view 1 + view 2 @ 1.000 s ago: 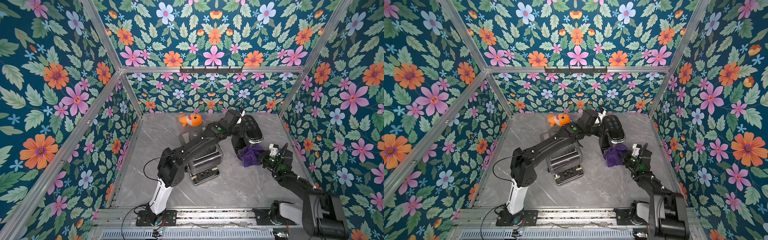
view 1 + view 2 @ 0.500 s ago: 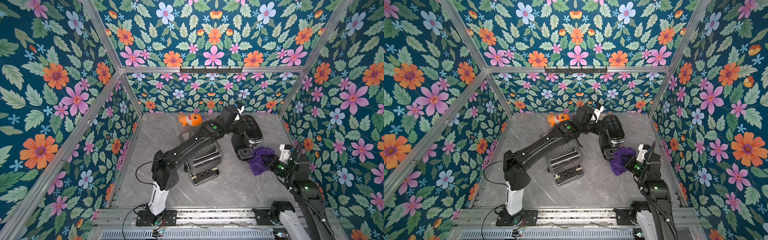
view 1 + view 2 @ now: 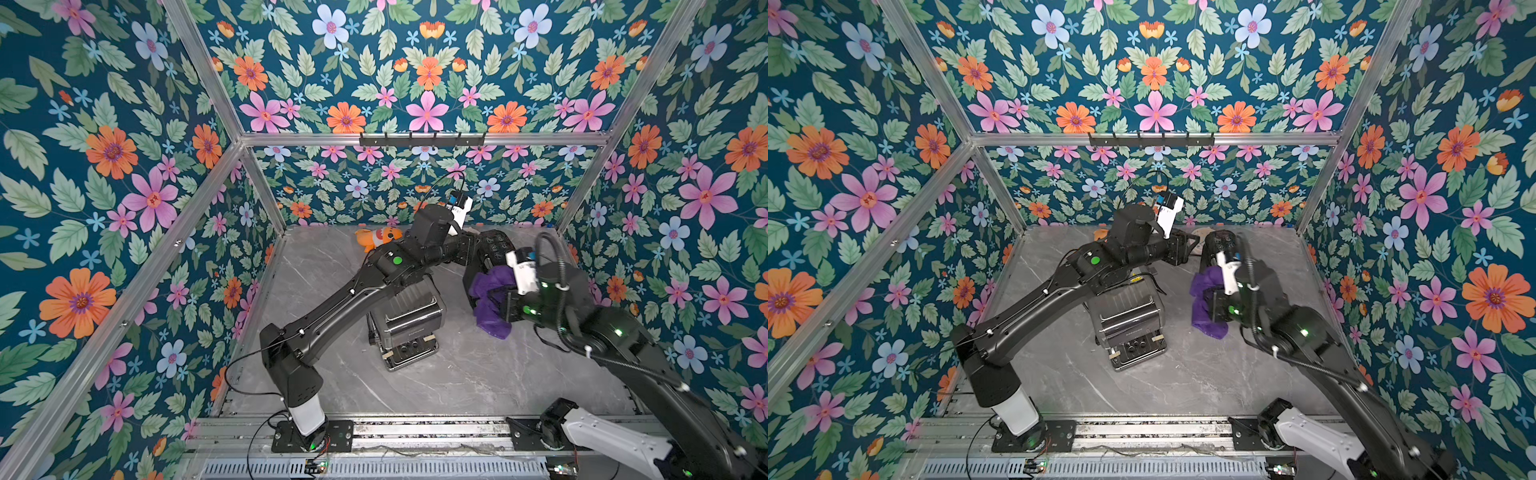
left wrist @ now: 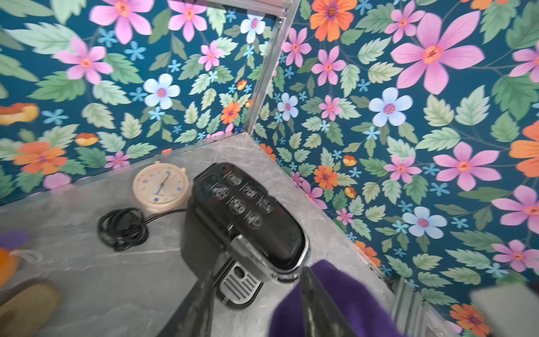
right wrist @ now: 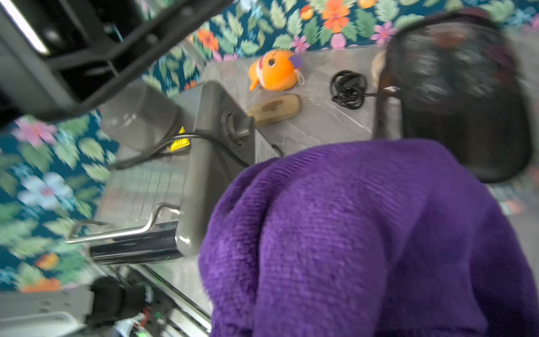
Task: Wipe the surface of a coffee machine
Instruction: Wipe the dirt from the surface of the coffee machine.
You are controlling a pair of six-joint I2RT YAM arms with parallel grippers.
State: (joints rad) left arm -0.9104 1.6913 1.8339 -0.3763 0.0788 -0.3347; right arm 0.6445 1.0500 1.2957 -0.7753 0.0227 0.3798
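The black coffee machine [image 3: 494,249] [image 3: 1223,245] stands at the back right of the grey table, button panel up [image 4: 248,216]. A purple cloth [image 3: 490,299] [image 3: 1204,303] hangs off the table in front of the machine, with my right gripper [image 3: 505,305] shut on it. In the right wrist view the cloth [image 5: 364,233] hides the fingers, with the coffee machine [image 5: 455,87] just behind. My left gripper [image 3: 469,249] [image 4: 256,306] is open beside the machine's left side, nothing between its fingers.
A silver and black appliance [image 3: 405,324] stands mid-table under the left arm. Along the back lie an orange fish toy [image 3: 376,237], a cream clock [image 4: 160,186], a coiled black cable [image 4: 122,229] and a wooden brush [image 5: 274,109]. Floral walls close three sides.
My right arm has lifted the purple cloth off the table and brought it up against the coffee machine's front. My left gripper has drawn back a little from the machine.
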